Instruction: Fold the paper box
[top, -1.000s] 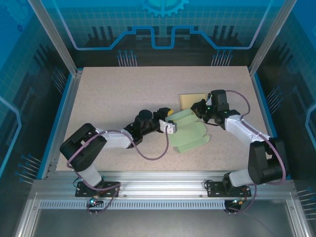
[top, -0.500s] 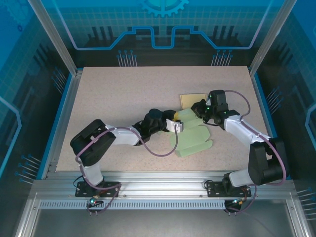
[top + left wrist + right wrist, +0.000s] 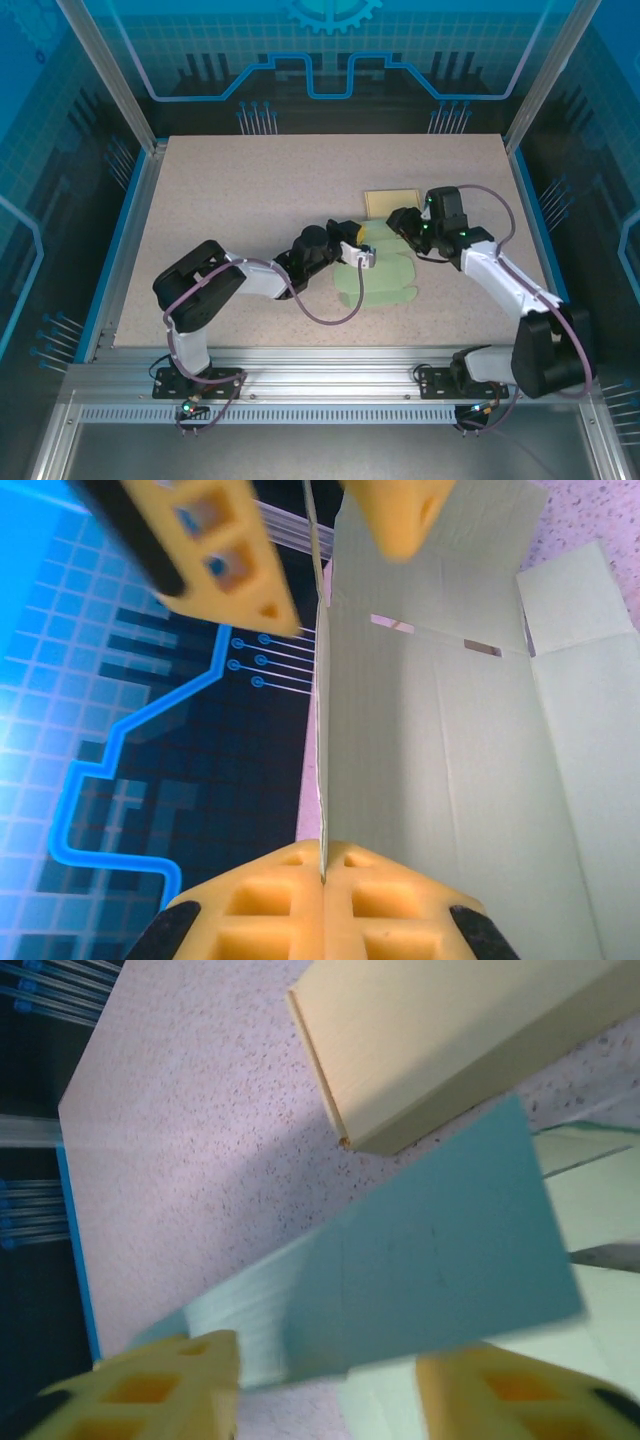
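Your left gripper (image 3: 360, 256) sits just right of the middle of the top view, at the left edge of the box (image 3: 382, 278), a pale green carton lying mostly flat on the table (image 3: 250, 190), centre-right and towards the lower part of the tabletop. From above you cannot tell how that gripper meets the paper. The left wrist view settles it: the left gripper (image 3: 322, 872), at the bottom of that frame, is closed on the thin edge of an upright green panel, with the rest of the box (image 3: 450, 780) opening out to the right, its creases and flaps plain to see. At the top of the same frame, the right gripper's fingers (image 3: 225, 555) stand apart, one on each side of that panel's edge. In the top view your right gripper (image 3: 398, 220) is at the box's upper right corner, just below a tan block (image 3: 390, 203), and its jaws are too small there to read. The right wrist view shows the right gripper (image 3: 325, 1365) open, its fingers wide apart along the bottom of the frame with a green flap (image 3: 420, 1260) passing between them, unclamped. The tan block (image 3: 450, 1040) fills the upper right of that frame, resting on the table (image 3: 170, 1110) just beyond the flap.
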Robot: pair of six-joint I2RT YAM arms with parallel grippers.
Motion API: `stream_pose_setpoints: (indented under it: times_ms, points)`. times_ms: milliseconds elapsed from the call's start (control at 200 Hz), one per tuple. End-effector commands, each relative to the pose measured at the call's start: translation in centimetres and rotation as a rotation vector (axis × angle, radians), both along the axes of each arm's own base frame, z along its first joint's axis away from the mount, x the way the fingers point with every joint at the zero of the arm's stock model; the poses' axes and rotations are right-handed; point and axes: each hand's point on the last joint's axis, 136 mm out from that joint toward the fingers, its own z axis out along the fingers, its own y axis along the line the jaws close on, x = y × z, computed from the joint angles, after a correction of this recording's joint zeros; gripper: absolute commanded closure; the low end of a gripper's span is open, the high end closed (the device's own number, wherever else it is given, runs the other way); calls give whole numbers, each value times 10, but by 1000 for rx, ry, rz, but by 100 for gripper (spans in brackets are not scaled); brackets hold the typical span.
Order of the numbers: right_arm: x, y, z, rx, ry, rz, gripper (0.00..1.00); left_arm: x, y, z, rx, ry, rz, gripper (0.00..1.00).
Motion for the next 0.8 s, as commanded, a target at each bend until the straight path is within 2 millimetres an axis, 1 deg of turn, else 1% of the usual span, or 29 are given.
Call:
stream_pose_setpoints:
  times_ms: [0,80,90,110,210,295,390,520,685,795]
  points:
    - [-23,-16,14,-124,-22,21,42,-4,0,8,-13,-87,-14,100]
    - [-34,-27,21,-181,-37,13,40,-8,0,5,-9,-71,-29,100]
    - [-31,-27,31,-181,-61,10,40,-8,0,5,-10,-69,-30,100]
    - [-31,-29,36,-190,-75,6,39,-10,0,5,-12,-62,-35,100]
    - [-35,-35,44,-223,-100,8,33,-17,1,3,-16,-26,-54,100]
    - [-32,-35,48,-232,-120,20,28,-21,5,2,-11,-11,-58,100]
    - [-23,-32,52,-230,-144,47,23,-26,8,2,-8,-3,-66,100]
    - [-8,-24,52,-202,-147,80,19,-30,12,1,-8,12,-64,100]
    - [12,-7,43,-152,-131,137,19,-30,12,5,-22,4,-65,100]
    - [22,-1,37,-157,-118,166,19,-30,12,4,-20,4,-66,100]
